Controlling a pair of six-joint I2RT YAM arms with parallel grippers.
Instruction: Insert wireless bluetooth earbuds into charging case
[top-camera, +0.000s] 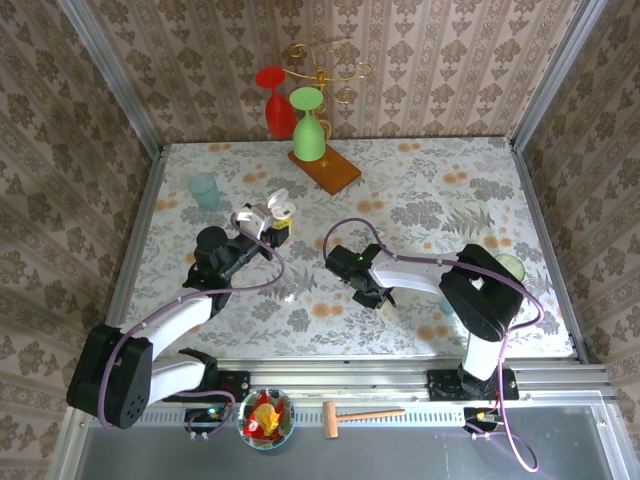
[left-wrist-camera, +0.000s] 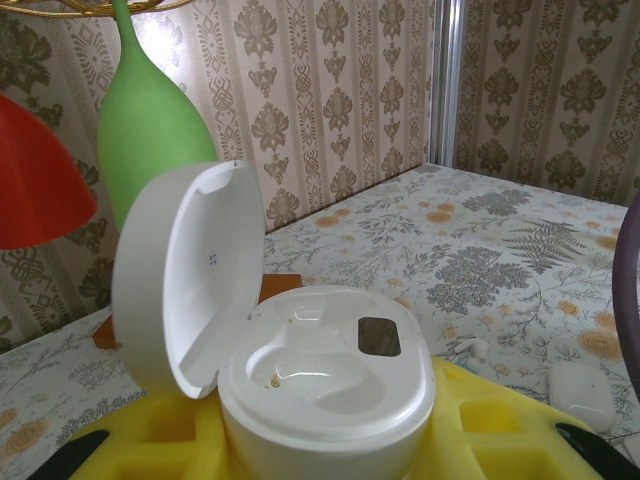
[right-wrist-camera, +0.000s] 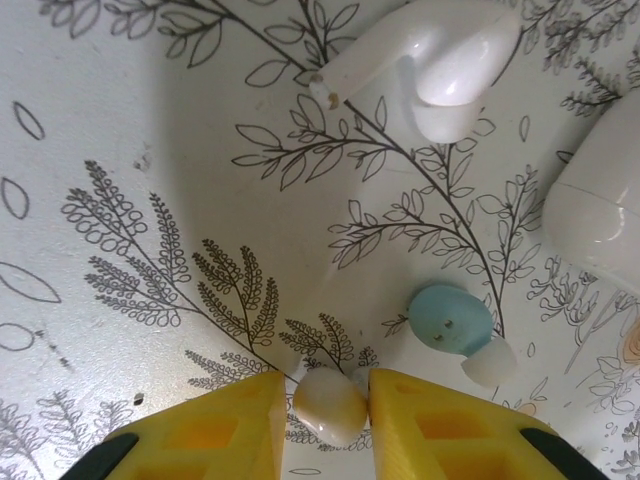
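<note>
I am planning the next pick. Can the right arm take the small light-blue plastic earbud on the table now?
Probably not yet. The right gripper is shut on a small cream-white earbud, so its yellow fingers are full. The light-blue plastic earbud lies uncovered close by, so the way looks free.

The case (left-wrist-camera: 330, 385) at lower centre is smooth, glossy white plastic. The left tool (left-wrist-camera: 325, 460) gripping it is matt yellow plastic. The right tool (right-wrist-camera: 330, 410), the same matt yellow, pinches a glossy cream plastic bud (right-wrist-camera: 328, 402). The desk (right-wrist-camera: 150, 150) looks smooth and printed.
</note>
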